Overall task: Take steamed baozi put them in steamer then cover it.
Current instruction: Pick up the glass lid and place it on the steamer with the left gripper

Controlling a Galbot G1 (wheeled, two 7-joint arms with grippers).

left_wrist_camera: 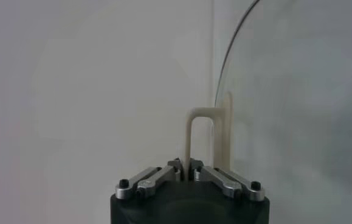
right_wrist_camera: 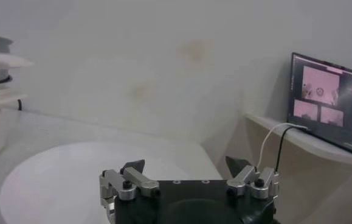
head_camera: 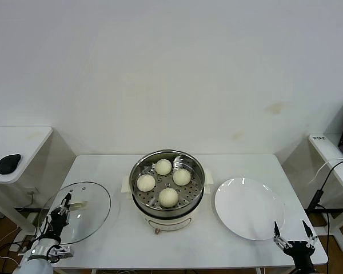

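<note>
Four baozi sit on the perforated tray inside the steamer at the tabletop's middle; only covering looks left. The cover is held up, tilted, near the tabletop's left front corner. Left gripper has its jaws pressed together, pinching the cover's cream bar handle, thin arch standing off the glass. Judgement: glass dome with metal rim is rigid, fairly heavy for a one-point pinch, smooth, breakable; the handle is the only sane hold, and the cover may swing or tilt further while held up. Baozi look soft, smooth, matte, easily dented. Steamer is shiny steel on a cream plastic base. Right gripper idles at the right front edge beside the glossy white plate, jaws spread, nothing held.
</note>
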